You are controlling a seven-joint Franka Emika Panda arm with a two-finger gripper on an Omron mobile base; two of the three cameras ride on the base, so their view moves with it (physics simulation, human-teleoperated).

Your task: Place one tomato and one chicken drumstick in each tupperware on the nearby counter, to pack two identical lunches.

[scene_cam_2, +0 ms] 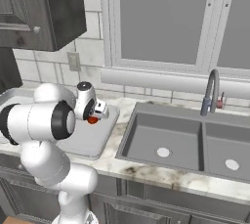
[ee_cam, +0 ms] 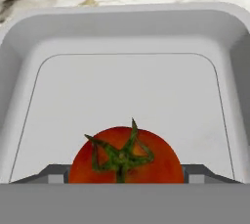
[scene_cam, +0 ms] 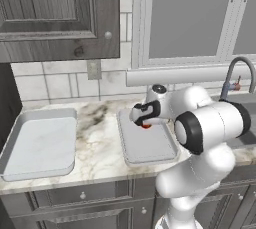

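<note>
The hand (ee_cam: 125,181) is clamping a red tomato (ee_cam: 126,157), green stem facing the camera, with a dark finger (ee_cam: 52,174) pressing at each side of the fruit. It is hovering just above the bare floor of a grey tupperware (ee_cam: 122,27), whose rounded walls are rising around it. In the left base view the hand (scene_cam: 146,119) is holding the tomato (scene_cam: 146,126) over the back part of that tupperware (scene_cam: 150,153), which is sitting on the marbled surface (scene_cam: 100,143) just left of the sink (scene_cam_2: 180,142). A second tupperware (scene_cam: 37,145) is lying farther left of the sink, well apart from the first and holding nothing. The right base view is showing the hand (scene_cam_2: 93,113) and the tomato (scene_cam_2: 92,120) over the near tupperware (scene_cam_2: 93,142) beside the sink and its faucet (scene_cam_2: 211,93). Judging by this, the packing is only beginning: the first tomato is not yet released, and a second tomato and both chicken drumsticks are remaining to be placed.
</note>
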